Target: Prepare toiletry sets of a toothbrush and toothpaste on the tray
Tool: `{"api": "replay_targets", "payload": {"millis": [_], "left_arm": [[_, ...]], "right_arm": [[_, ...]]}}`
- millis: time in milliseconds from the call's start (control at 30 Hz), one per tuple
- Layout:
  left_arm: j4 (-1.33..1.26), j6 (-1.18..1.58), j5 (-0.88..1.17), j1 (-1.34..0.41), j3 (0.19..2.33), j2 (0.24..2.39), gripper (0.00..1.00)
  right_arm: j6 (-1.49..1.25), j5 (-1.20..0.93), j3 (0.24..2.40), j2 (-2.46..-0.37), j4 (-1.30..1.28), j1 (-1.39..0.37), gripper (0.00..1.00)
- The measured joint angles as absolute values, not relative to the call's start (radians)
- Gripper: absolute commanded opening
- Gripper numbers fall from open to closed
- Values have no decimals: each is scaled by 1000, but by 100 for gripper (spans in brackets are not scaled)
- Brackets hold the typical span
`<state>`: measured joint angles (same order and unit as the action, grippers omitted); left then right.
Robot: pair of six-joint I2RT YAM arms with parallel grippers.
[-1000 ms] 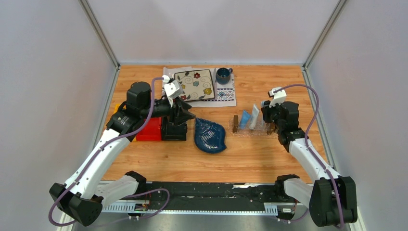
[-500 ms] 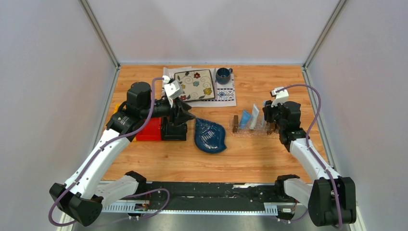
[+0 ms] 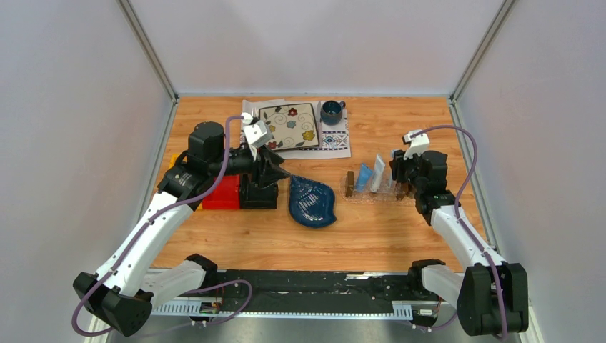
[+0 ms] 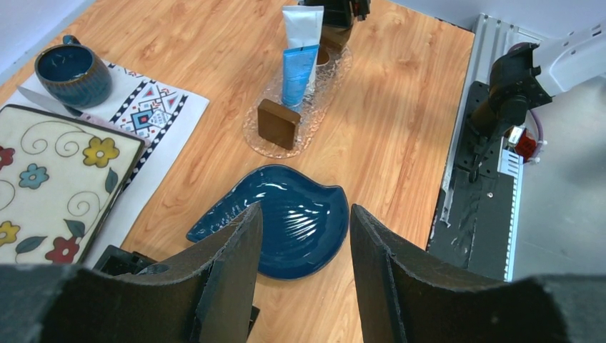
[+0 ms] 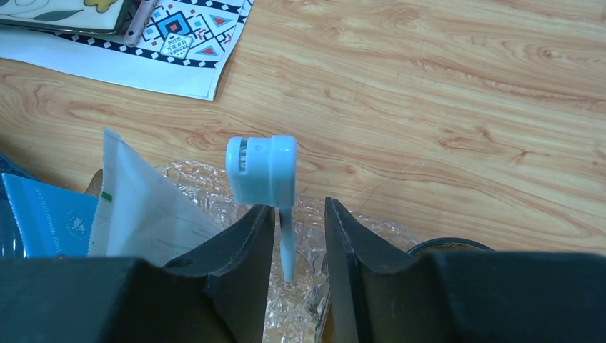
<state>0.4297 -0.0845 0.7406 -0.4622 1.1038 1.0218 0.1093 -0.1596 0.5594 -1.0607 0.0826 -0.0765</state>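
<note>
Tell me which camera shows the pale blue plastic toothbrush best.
Right wrist view: the pale blue plastic toothbrush stands close up inside the open right gripper, head clear. The top and left wrist views don't show it clearly; that gripper blocks it.

Toothbrush (image 5: 261,171) upright in clear tray (image 4: 314,107) — beside two standing toothpaste tubes (image 4: 296,71).

We can read nothing: print on the light blue toothpaste tube (image 5: 50,221) and the placemat (image 5: 179,43) is too small.

The table (image 3: 386,236) is matt wood grain, the tray (image 5: 361,220) clear bubbly plastic, the dish (image 4: 293,221) glossy glazed blue, the toothbrush (image 5: 261,168) smooth pale plastic.
</note>
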Motion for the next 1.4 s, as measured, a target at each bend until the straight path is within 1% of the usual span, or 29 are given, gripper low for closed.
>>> {"api": "replay_targets", "payload": {"millis": [233,633,933,1300,1367,1400], "left_arm": [[434,-93,743,-462,1104,1020,56],[440,-96,752,-462,1104,1013,56],[447,-96,760,-462,1104,1008,56],[453,-96,753,-462,1104,981,57],[453,-97,734,-462,1104,968,57],[453,-100,720,-462,1104,960,57]], "right_arm": [[110,-171,559,-1060,60,-75,37],[108,-188,560,-1017,4,-61,41],[102,-202,575,-992,-83,-56,43],[102,-202,624,-873,-220,-56,44],[103,-202,646,-842,-253,-56,46],[103,-203,659,-827,-268,-56,48]]}}
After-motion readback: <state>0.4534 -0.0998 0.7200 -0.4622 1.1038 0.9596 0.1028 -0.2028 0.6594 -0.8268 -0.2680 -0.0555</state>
